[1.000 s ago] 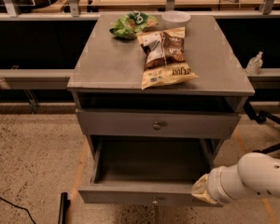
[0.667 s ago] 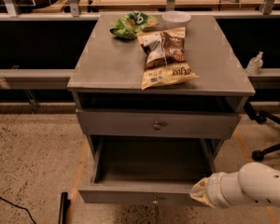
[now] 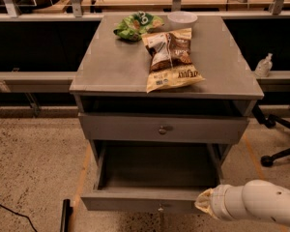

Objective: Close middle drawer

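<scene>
The middle drawer (image 3: 135,199) of the grey cabinet (image 3: 111,76) is pulled far out, and its deep empty box is open to view. Its small round knob (image 3: 159,208) sits at the centre of the front, at the bottom edge of the view. My gripper (image 3: 203,203) is at the end of the white arm (image 3: 261,204) that comes in from the lower right. Its beige-covered tip is against the right end of the drawer's front. The shorter drawer (image 3: 163,129) above is shut.
On the cabinet top lie a brown and yellow chip bag (image 3: 171,57), a green bag (image 3: 137,25) and a clear bowl (image 3: 182,17). An office chair base (image 3: 278,144) stands on the right, a black object (image 3: 65,215) on the floor at left, and a sanitiser bottle (image 3: 264,65) on the ledge.
The arm has sunk lower and a little to the left along the open drawer's front. The drawer looks as far out as before.
</scene>
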`<act>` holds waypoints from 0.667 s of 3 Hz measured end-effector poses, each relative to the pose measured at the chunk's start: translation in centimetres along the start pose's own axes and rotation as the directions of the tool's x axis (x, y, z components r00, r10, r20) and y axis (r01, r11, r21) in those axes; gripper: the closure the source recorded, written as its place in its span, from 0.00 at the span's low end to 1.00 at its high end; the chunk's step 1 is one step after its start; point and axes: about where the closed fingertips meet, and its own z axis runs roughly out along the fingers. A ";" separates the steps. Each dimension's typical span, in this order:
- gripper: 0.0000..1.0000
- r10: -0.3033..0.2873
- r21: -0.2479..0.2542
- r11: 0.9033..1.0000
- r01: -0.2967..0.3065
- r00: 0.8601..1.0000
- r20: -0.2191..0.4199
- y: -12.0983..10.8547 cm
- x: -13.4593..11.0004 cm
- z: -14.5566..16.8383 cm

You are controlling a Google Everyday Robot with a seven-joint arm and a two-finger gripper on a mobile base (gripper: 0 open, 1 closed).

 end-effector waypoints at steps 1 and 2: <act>1.00 0.031 0.061 0.998 -0.031 0.999 0.013 0.5 1.6 2.7; 1.00 0.014 0.121 0.992 -0.018 0.999 0.032 -0.2 2.4 5.2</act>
